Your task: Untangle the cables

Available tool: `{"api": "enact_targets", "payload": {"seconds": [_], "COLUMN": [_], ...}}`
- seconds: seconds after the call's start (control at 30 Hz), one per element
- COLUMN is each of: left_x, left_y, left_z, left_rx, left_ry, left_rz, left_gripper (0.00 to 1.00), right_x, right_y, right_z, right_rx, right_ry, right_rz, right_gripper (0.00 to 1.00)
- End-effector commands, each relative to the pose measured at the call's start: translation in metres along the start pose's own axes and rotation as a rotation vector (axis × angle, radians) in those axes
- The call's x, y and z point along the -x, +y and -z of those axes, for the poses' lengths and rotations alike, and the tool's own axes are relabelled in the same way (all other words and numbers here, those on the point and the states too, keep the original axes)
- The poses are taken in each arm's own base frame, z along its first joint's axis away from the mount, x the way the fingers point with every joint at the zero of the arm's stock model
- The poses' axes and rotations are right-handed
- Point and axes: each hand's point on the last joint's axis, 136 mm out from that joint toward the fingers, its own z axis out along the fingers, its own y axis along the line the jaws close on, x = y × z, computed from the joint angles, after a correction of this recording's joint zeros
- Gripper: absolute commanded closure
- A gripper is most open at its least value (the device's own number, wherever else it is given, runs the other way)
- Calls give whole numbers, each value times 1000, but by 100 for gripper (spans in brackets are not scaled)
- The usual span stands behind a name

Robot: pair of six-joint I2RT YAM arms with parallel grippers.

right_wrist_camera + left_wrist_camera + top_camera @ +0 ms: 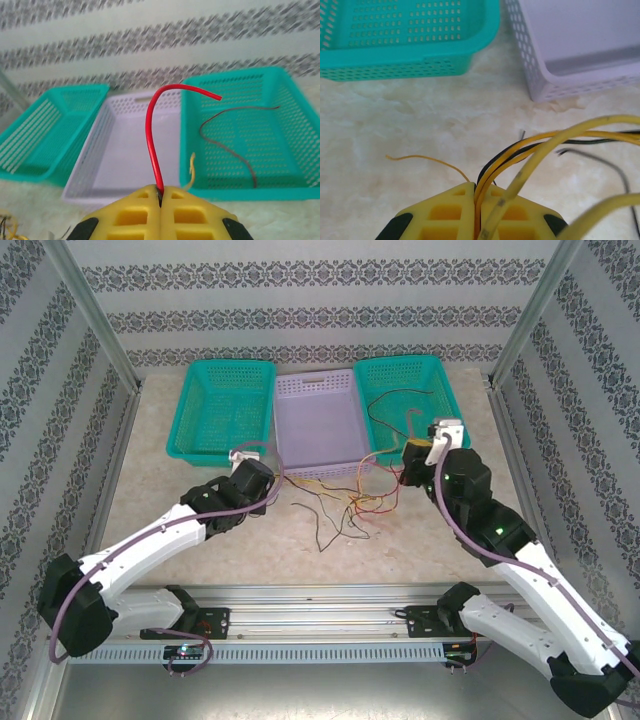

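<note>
The cables, thin black, yellow and red wires, lie tangled on the table in front of the lavender basket. My left gripper is at the pile's left end. In the left wrist view it is shut on several yellow and black cables that run off to the right. My right gripper hangs at the pile's right end, raised above the table. In the right wrist view it is shut on a red cable that curves up from the jaws.
Three baskets stand in a row at the back: a teal one on the left, the lavender one in the middle, a teal one on the right. The right basket holds a dark wire and a yellow wire end. A loose orange strand lies near the left gripper.
</note>
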Motion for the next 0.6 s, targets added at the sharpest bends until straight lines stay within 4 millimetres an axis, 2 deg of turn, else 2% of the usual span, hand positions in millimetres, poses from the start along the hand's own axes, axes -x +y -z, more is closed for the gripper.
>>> {"api": "enact_targets", "payload": {"seconds": [0.0,0.23,0.57], "left_x": [1,8,10], "left_y": [23,53,63], "left_z": [5,14,17], "left_rx": [133,231,277], "left_ry": [8,11,23], "left_rz": [-1,42,47], "left_gripper": [100,100,100], "right_x": [19,31,61], "right_y": [-30,-64,-96], "right_z": [11,38,78], "right_rx": [-160,-287,-453], "right_ry": [-77,-169,-302], "right_rz": [-13,-47,-67], "right_gripper": [100,100,100]}}
